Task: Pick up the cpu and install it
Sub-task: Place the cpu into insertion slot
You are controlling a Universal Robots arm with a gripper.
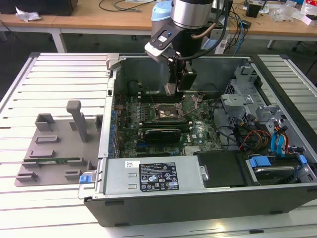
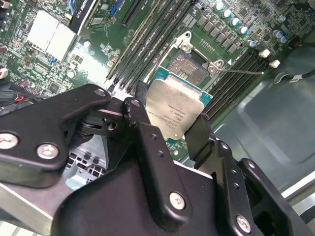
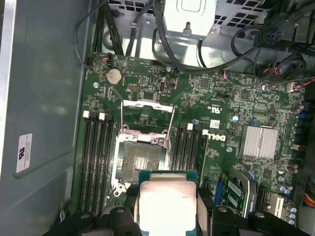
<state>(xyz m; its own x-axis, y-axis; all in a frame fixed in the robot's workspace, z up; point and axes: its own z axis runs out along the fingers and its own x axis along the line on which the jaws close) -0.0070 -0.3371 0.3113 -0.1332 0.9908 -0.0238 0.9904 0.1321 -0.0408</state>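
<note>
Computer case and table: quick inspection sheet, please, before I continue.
Surface: slatted metal table, open computer case lying on it.
Job's things: cpu held near the open socket, not seated.
Clutter: grey parts holder at the exterior view's left.
Grippers: gripper shut on the cpu, inside the case.
Cables: coloured wires toward the exterior view's right in the case, apart from the socket.
Surroundings: wooden desks behind, with cables on them.

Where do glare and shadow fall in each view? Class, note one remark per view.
First wrist view: glare washes the cpu top almost white. Second wrist view: cpu evenly lit, bright reflection on the motherboard. Exterior view: case interior shaded, table slats bright.
</note>
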